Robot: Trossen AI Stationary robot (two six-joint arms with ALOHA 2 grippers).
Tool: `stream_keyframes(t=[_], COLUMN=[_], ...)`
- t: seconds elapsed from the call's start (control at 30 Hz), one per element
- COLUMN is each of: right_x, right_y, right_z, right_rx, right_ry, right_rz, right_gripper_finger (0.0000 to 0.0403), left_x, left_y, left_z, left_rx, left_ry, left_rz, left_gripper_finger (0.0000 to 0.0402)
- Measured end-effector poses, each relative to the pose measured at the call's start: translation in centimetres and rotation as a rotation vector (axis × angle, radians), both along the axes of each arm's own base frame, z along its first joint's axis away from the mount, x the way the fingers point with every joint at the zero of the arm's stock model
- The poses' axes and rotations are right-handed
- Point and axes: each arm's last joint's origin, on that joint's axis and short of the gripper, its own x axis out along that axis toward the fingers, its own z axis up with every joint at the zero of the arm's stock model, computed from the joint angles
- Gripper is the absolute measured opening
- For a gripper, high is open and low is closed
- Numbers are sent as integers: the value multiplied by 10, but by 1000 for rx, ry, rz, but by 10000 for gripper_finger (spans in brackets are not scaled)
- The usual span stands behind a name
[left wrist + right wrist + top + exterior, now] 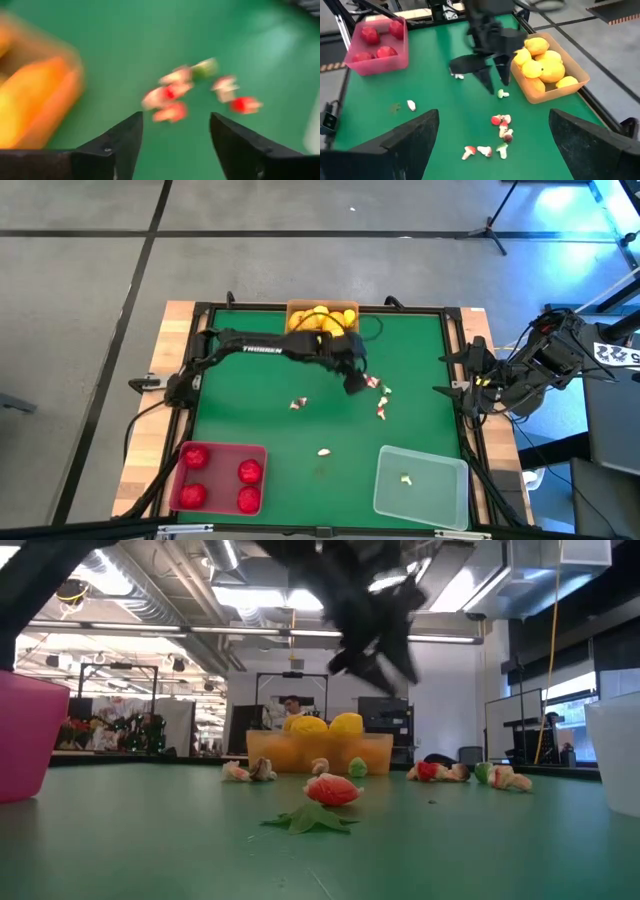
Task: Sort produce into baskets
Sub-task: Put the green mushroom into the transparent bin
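the left gripper (355, 383) hangs above the green mat (260, 405) with its 2 fingers (120, 145) spread apart and nothing between them, near the orange basket (322, 313) that holds the yellow fruits (540, 62). just ahead of it, a cluster of small whitish-and-red bits (380, 395) lies loose on the mat; other bits lie apart, one (297, 404) more to the middle and one (324, 451) nearer the clear basket (421, 484). the red basket (219, 476) has 4 red fruits (195, 456), and the clear basket has 1 bit (405, 478). i judge the step is picking the small bits for the clear basket. the next move asks to lower the open fingers around only 1 bit, because they lie close together. the right gripper (490, 145) waits, open, at the right edge of the table.
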Motion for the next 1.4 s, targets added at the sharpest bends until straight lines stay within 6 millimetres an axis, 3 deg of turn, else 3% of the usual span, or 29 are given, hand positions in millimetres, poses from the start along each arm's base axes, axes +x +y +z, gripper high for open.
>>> stream_keyframes(t=[0.17,0.6,0.9,1.13,1.4], right_x=[-2,-3,-2,-2,-2], right_y=[-2,-3,-4,-4,-4], right_z=[-2,-2,-1,0,1], right_rx=[-47,-42,-20,-36,-16], right_ry=[33,20,-15,-46,-58], right_rz=[10,-5,-49,-73,-94], right_gripper_finger=[374,374,374,374,374], left_x=[-15,-20,-36,-39,-35], left_y=[31,25,26,18,22], left_z=[-15,-60,-97,-107,-104], left_rx=[14,55,91,111,134], left_ry=[98,105,129,126,77], left_rz=[24,-21,17,3,12], left_gripper_finger=[223,223,223,223,223])
